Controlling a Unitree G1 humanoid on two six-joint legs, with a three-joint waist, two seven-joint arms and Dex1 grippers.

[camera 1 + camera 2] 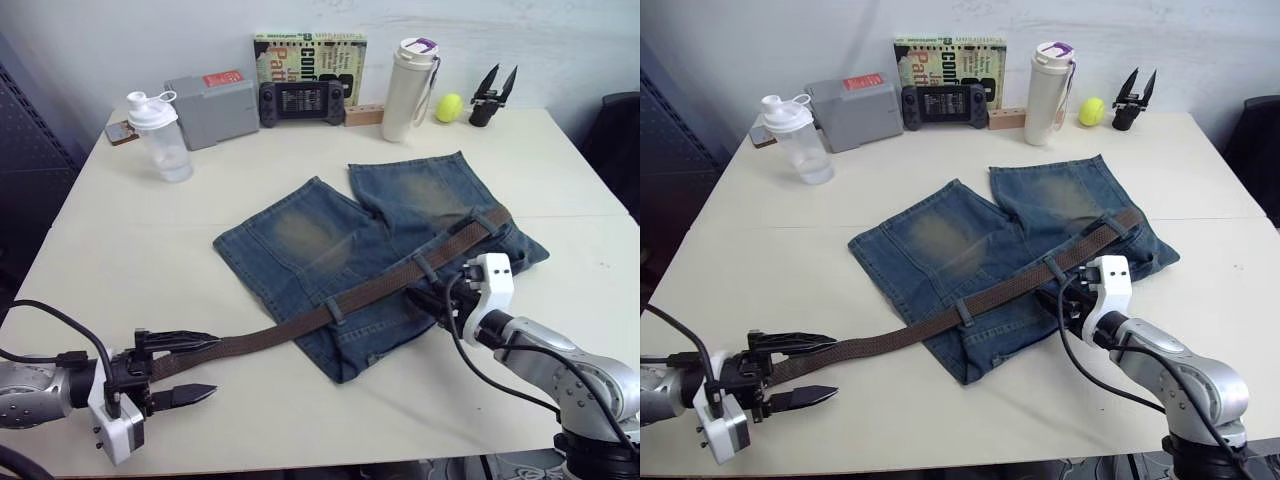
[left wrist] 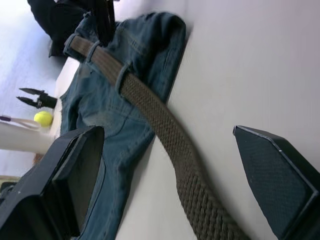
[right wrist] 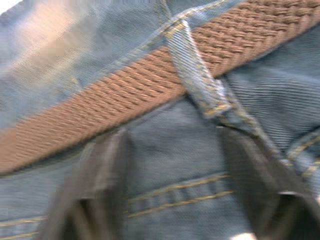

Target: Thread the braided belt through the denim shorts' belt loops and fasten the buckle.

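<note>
Surface: a cream table (image 1: pixel 150 250) set against a pale wall.

Denim shorts (image 1: pixel 330 240): laid flat near the table's middle, legs pointing toward the wall.

Braided belt (image 1: pixel 380 285): seen lying along the waistband of the shorts, passed under at least three belt loops (image 1: pixel 338 310), its free end trailing off the shorts across the bare table toward the left gripper. The buckle cannot be made out.

Left gripper (image 1: pixel 185 368): held low over the table beside the shorts, on the belt's trailing side. Its two black fingers are spread wide, with the belt's end lying between them, apparently ungripped.

Right gripper (image 1: pixel 425 298): placed on the shorts just below the waistband, near a belt loop. In the right wrist view its fingers are seen parted, resting on denim, with nothing pinched.

Behind the shorts, along the wall: a clear shaker bottle (image 1: pixel 160 135), a grey box (image 1: pixel 212 108), a black handheld console (image 1: pixel 303 101), a book (image 1: pixel 310 55), a white tumbler (image 1: pixel 410 88), a yellow ball (image 1: pixel 449 106) and a spare black gripper (image 1: pixel 492 95).
</note>
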